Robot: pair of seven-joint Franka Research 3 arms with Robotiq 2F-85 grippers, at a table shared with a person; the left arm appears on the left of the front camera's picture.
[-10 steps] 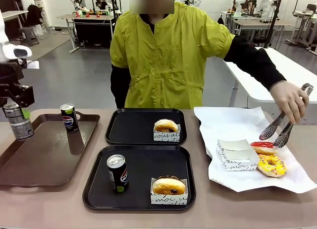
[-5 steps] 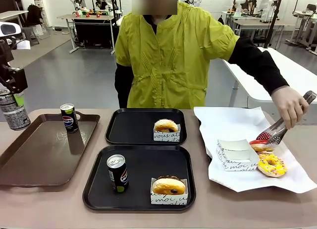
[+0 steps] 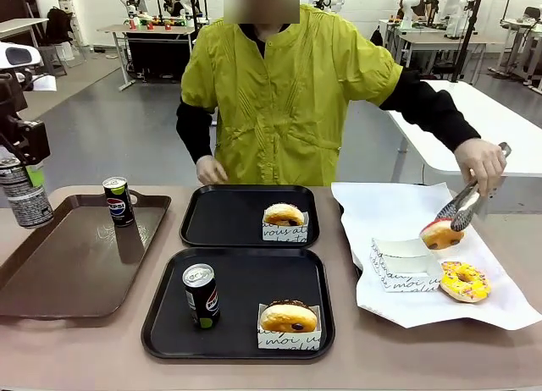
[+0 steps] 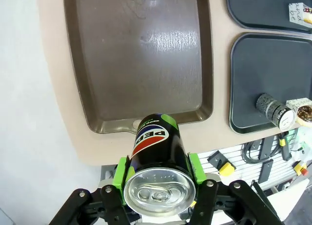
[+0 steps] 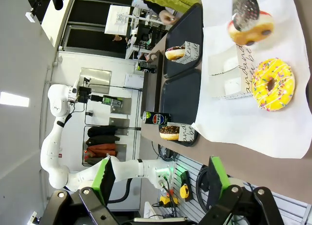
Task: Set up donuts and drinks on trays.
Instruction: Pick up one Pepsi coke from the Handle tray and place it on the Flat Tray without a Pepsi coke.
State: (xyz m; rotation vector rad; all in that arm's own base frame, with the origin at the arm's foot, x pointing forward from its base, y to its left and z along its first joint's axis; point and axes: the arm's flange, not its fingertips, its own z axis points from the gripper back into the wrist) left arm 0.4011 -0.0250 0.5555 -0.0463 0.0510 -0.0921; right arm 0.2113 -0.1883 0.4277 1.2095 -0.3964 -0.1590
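— Where are your tools?
— My left tool is clamped on a drink can, lifted over the desk's left edge, just beside the brown tray. My right tool stands apart, gripping nothing.
— And the trays?
— The near black tray carries a second can and a chocolate donut. The far black tray carries a lone donut. A third can stands on the brown tray. Far right, the person's tongs hold a red-frosted donut above the white paper, near a yellow donut.
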